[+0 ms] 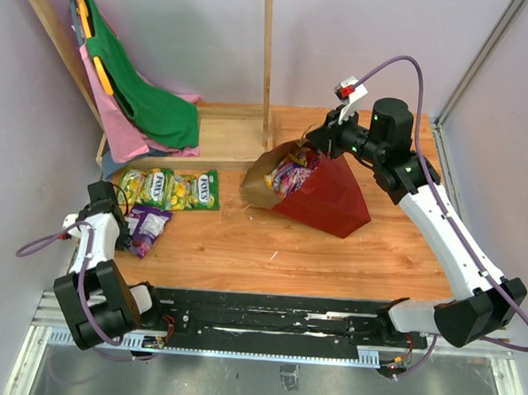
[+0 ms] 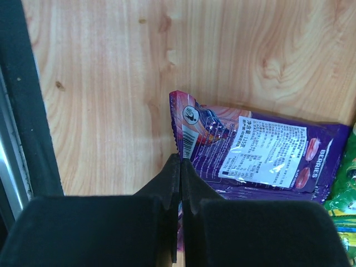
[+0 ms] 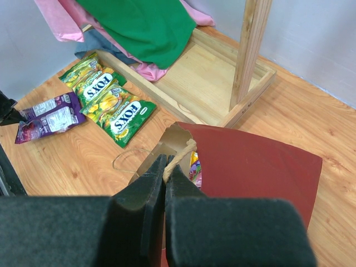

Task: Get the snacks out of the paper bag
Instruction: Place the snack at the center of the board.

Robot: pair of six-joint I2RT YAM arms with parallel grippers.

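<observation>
The dark red paper bag (image 1: 330,197) lies tilted on the table, its brown mouth facing left with colourful snacks (image 1: 292,174) showing inside. My right gripper (image 3: 168,166) is shut on the bag's tan loop handle (image 3: 183,153) at the mouth; its second handle (image 3: 125,158) lies loose on the wood. Two green-yellow candy packets (image 1: 171,189) lie in a row at the left. Just below them is a purple candy packet (image 2: 261,153), and my left gripper (image 2: 180,158) is shut on its corner, low over the table's left side.
A wooden rack (image 1: 268,65) with green and pink cloths (image 1: 145,98) on hangers stands at the back left, its base frame (image 1: 227,134) just behind the packets. A black rail (image 1: 267,317) runs along the near edge. Walls close in on both sides.
</observation>
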